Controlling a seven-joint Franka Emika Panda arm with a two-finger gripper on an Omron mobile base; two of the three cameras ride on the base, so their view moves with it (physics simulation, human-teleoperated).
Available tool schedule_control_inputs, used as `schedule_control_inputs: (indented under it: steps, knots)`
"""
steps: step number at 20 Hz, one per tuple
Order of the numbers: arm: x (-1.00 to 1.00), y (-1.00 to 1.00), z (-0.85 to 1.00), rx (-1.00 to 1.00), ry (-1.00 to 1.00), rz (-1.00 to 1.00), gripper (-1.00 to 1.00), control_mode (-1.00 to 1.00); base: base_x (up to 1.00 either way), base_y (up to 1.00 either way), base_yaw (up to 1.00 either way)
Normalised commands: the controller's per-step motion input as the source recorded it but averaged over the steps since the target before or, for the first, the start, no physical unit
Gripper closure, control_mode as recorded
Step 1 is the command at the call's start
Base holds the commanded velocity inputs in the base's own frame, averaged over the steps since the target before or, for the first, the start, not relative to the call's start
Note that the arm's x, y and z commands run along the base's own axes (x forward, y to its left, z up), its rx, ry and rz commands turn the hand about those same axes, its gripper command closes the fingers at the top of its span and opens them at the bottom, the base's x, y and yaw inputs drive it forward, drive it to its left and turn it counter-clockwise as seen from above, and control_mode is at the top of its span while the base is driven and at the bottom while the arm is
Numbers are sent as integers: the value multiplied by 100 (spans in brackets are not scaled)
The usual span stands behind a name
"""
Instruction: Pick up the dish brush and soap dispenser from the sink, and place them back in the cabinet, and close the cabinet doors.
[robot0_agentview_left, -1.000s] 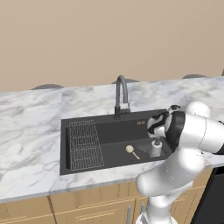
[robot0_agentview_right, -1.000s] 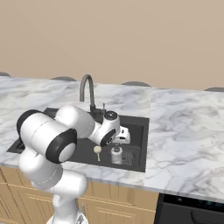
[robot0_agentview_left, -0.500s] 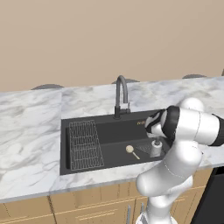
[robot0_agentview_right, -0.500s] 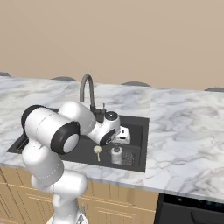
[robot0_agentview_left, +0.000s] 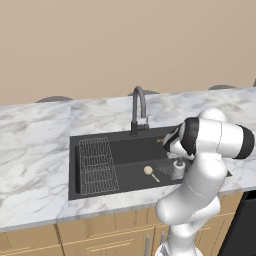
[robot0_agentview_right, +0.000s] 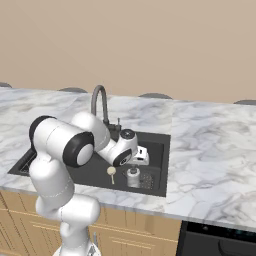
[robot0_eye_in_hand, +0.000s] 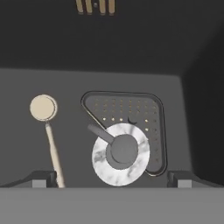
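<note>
The pincer hovers wide open and empty right above the soap dispenser, which stands on the perforated drain plate in the sink. Beside it the dish brush lies flat on the black basin floor.

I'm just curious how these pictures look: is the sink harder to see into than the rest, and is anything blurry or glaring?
Hand view: dim, the sink walls nearly black, yet the soap dispenser and dish brush stay crisp. Left base view: evenly lit marble, no glare, soft edges throughout. Right base view: likewise flat light, the basin the darkest patch.
</note>
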Motion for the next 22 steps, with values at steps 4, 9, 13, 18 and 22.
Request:
schedule_control_inputs:
  steps: [4,9,13,18,22]
  knots:
    - [11,-3,-12,0,0,0,-100,-100,0,0,0]
    - [13,-7,-9,0,0,0,-100,-100,0,0,0]
    - [10,-5,-8,0,0,0,-100,-100,0,0,0]
    - [1,0,-14,0,0,0,-100,-100,0,0,0]
    - [0,0,-13,0,1,0,-100,-100,0,0,0]
